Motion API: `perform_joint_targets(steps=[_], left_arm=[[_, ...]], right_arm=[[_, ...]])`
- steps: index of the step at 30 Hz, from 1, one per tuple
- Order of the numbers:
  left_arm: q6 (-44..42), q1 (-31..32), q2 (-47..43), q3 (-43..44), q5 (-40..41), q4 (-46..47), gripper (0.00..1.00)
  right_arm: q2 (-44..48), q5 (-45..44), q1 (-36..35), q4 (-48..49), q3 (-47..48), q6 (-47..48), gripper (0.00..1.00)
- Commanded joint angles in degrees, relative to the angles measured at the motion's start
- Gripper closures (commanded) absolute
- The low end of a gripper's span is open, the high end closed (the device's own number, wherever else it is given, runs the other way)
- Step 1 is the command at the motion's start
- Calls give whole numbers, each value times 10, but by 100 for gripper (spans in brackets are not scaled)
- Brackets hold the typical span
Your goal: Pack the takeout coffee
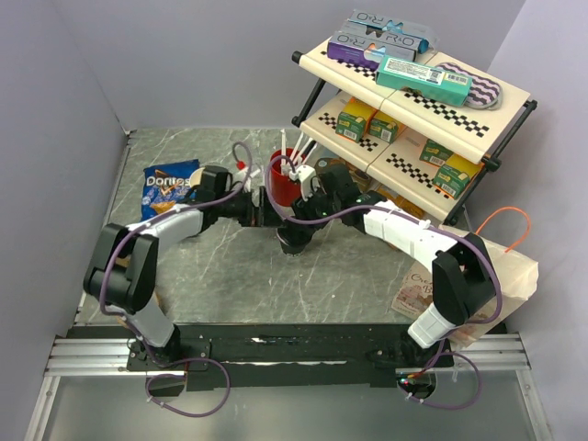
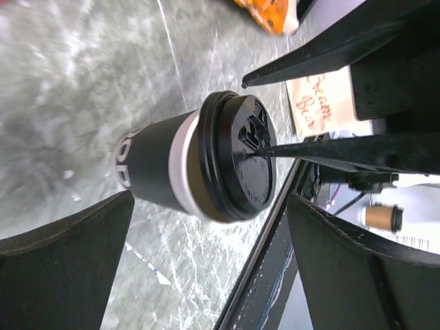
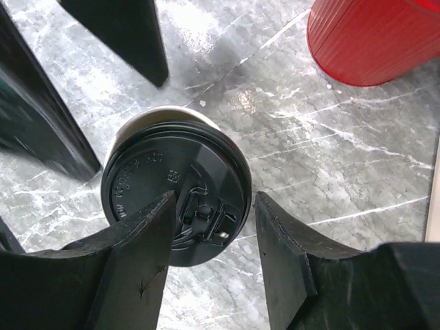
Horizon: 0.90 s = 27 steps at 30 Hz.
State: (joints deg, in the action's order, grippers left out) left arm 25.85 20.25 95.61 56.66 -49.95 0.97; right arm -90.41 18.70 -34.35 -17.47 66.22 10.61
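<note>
the left arm and right arm both wear white shells between chunky black joints, with thin purple cables looping along them to a black base bar, and their pincer fingers are matte black wedges.

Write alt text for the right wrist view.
Black-lidded takeout coffee cup stands on a grey marbled table, seen from above, with the right gripper partly closed over one side of its lid. A red ribbed cup sits top right.

takeout coffee — matt dark sleeve, glossy black plastic lid | table — smooth, marbled, sheeny
</note>
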Motion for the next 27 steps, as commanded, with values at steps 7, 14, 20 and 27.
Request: perform_joint_targets(steps=[7, 14, 20, 27], left_arm=[[77, -75, -95, -93, 90, 4, 2], [89, -69, -20, -58, 101, -8, 7], [98, -52, 20, -40, 83, -2, 7], [112, -33, 30, -49, 67, 33, 7]], right_arm=[[-11, -10, -12, -5, 30, 24, 44], [-8, -36, -34, -4, 33, 53, 43], [-13, -46, -52, 2, 38, 71, 43], [-20, -61, -65, 13, 45, 91, 42]])
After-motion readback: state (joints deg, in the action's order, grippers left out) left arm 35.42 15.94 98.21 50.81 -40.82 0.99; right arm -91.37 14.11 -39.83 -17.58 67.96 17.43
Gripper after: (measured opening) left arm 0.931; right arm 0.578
